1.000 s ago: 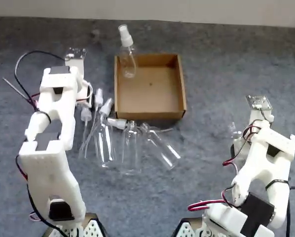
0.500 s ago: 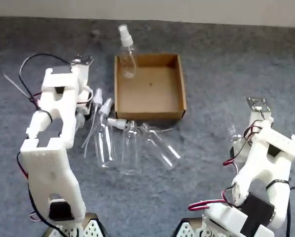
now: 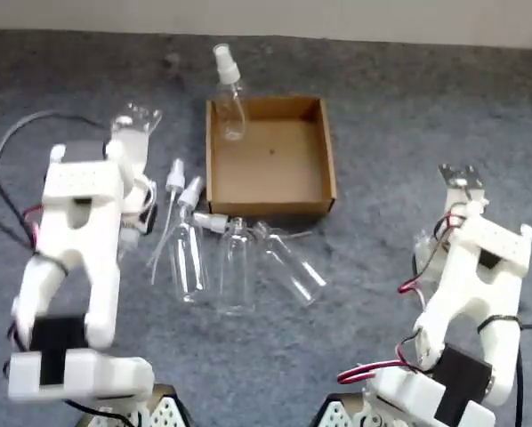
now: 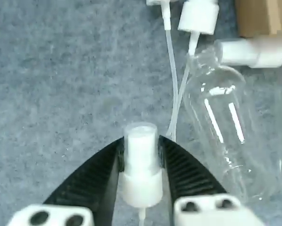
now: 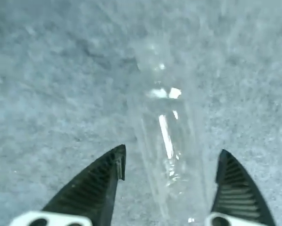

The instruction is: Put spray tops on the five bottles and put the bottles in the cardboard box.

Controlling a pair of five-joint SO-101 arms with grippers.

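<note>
- The cardboard box [image 3: 329, 151] floor is left bare except at its far-left corner, which is crossed by a capped bottle [image 3: 231, 111].
- Its near side is blocked by three lying bottles [image 3: 237, 267].

Soft even light, faint shadows, white glints on clear bottle [image 4: 219, 123]

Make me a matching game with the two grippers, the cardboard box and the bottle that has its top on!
1. left gripper
2. right gripper
3. cardboard box
4. capped bottle

a. open, with a clear bottle between its fingers
b. brown
c. across the box's far rim
d. shut on a spray top

Pairs: 1-d, 2-a, 3-b, 4-c.
</note>
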